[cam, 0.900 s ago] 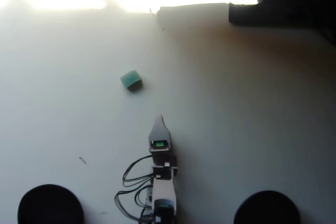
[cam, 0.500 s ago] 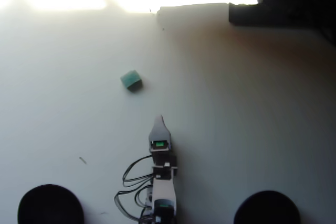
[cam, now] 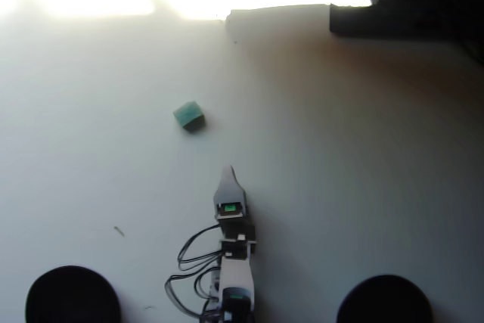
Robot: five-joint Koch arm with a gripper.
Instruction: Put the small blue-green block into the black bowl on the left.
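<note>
In the overhead view, the black bowl [cam: 72, 295] sits at the bottom left edge, cut off by the frame; a second black bowl [cam: 384, 299] that looks the same sits at the bottom right. Between them the arm rises from the bottom edge, black cables [cam: 189, 262] looping at its left. The pincer [cam: 229, 174] shows a single pale tip, so whether it is apart or together cannot be told. Beyond it, up and left, the small blue-green block [cam: 188, 116] lies alone on the white desk [cam: 340, 172], corners turned diagonally; being a cube, it has no long axis. No writing is legible.

No visible change, gripper [cam: 231, 172] and small blue-green block [cam: 188, 116] exactly as before
</note>
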